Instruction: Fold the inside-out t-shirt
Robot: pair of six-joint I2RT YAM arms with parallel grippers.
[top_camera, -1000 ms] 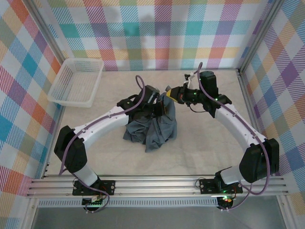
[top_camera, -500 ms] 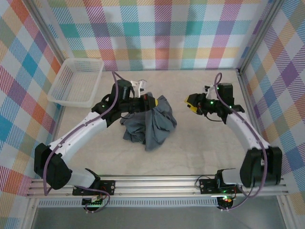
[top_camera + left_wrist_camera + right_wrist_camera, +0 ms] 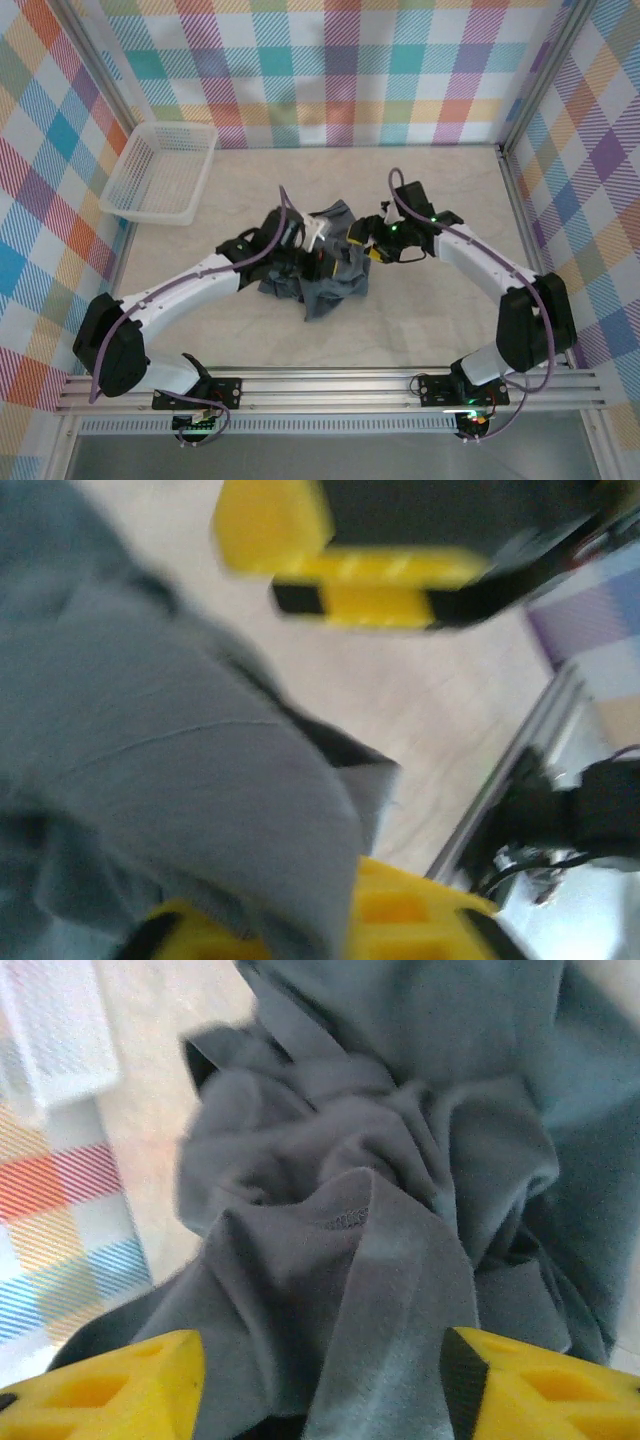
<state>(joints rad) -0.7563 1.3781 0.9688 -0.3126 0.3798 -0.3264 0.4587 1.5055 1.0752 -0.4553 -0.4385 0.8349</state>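
The t-shirt (image 3: 330, 285) sits crumpled mid-table, folding not begun, and you've just brought the left gripper (image 3: 318, 262) back onto it part open, cloth draped over one finger, and the right gripper (image 3: 363, 245) part open above the folds, neither pinching; bare table (image 3: 440, 320) lies all round, with the basket (image 3: 160, 170) well off far-left.

Shows the inside-out t-shirt (image 3: 400, 1210) bunched in deep folds across centre and right. Holds a ridge of cloth between the parted yellow fingers (image 3: 545, 1390) of the right gripper (image 3: 320, 1400), at the lower corners. Catches a white basket (image 3: 55, 1030) at upper left.
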